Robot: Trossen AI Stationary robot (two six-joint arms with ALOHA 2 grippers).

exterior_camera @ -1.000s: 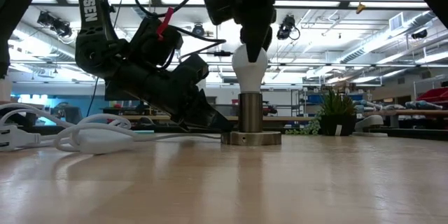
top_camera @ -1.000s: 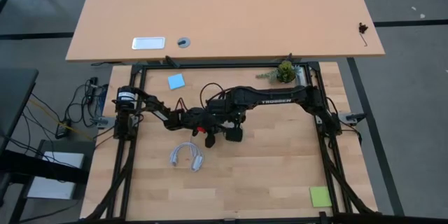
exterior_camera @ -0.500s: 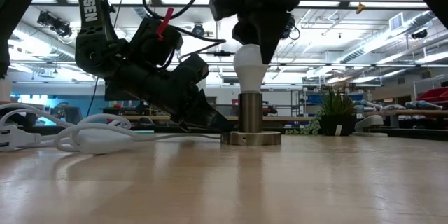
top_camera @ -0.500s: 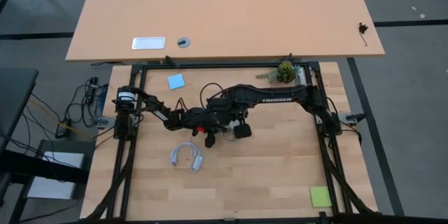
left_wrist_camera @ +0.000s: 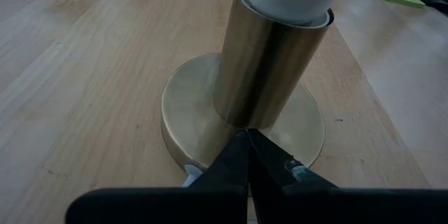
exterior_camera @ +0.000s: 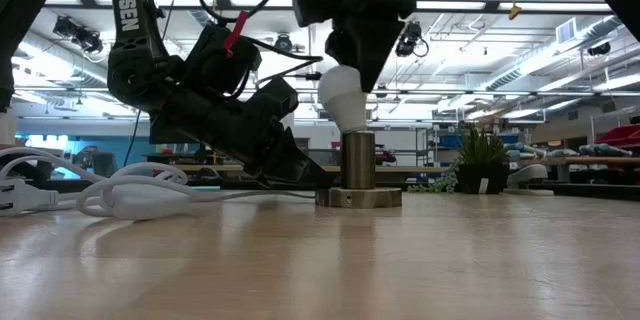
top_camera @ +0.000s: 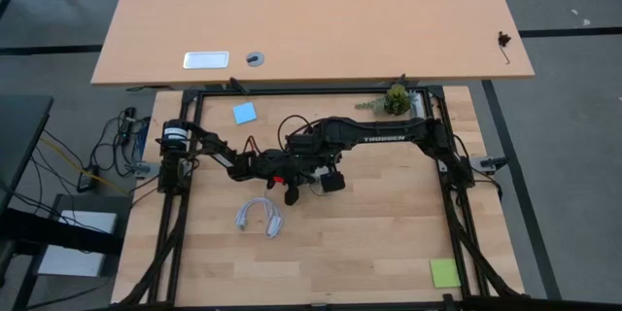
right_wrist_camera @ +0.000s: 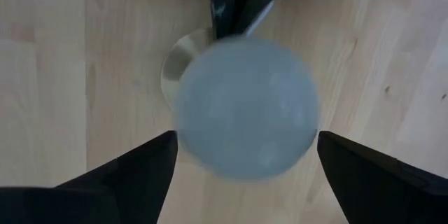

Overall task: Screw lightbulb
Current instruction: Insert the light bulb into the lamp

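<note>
We see the lightbulb (exterior_camera: 341, 98) seated in the brass socket (exterior_camera: 358, 161), leaning a little off upright, near the middle of the wooden worktop (exterior_camera: 320, 260). The right end effector (exterior_camera: 352, 52) hangs directly over it, its fingers (right_wrist_camera: 122, 175) spread wide on either side of the white globe; we cannot tell whether they touch the glass. The left end effector (left_wrist_camera: 246, 140) lies low on the worktop, its fingers pressed together with the tips against the socket's round base (left_wrist_camera: 189, 108). A white cord (exterior_camera: 130, 195) coils beside that arm.
</note>
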